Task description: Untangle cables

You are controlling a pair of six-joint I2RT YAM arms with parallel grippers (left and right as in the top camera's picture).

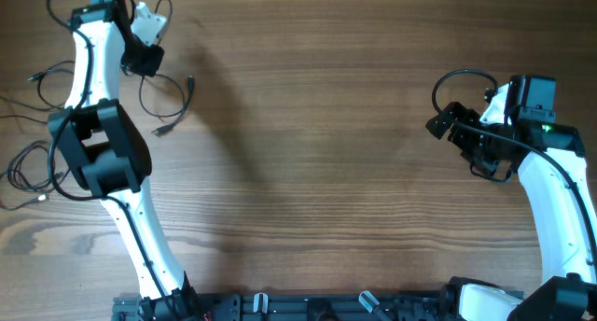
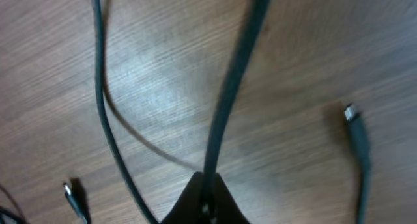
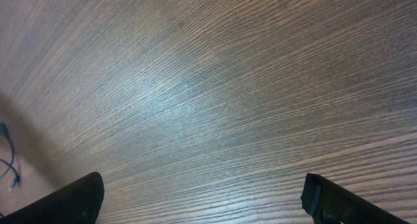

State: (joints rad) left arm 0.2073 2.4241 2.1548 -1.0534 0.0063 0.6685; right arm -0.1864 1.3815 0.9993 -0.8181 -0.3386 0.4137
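A brown wood-grain table (image 1: 317, 125) spans the view.

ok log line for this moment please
left gripper: shut on cable | right gripper: open, empty, above table | free plug end: on table

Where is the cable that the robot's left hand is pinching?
In the left wrist view the cable rises from the shut left gripper. Overhead, that is the far left of the table, near the other loose cables.

There's the left arm (image 1: 98, 153) stretched far up its side, elbow bent, left pincer (image 2: 206, 203) pinched tight on a cable (image 2: 228, 100). Over on the other side, the right arm (image 1: 560, 200) sits folded, right pincer (image 3: 203, 198) spread wide, gripping nothing.
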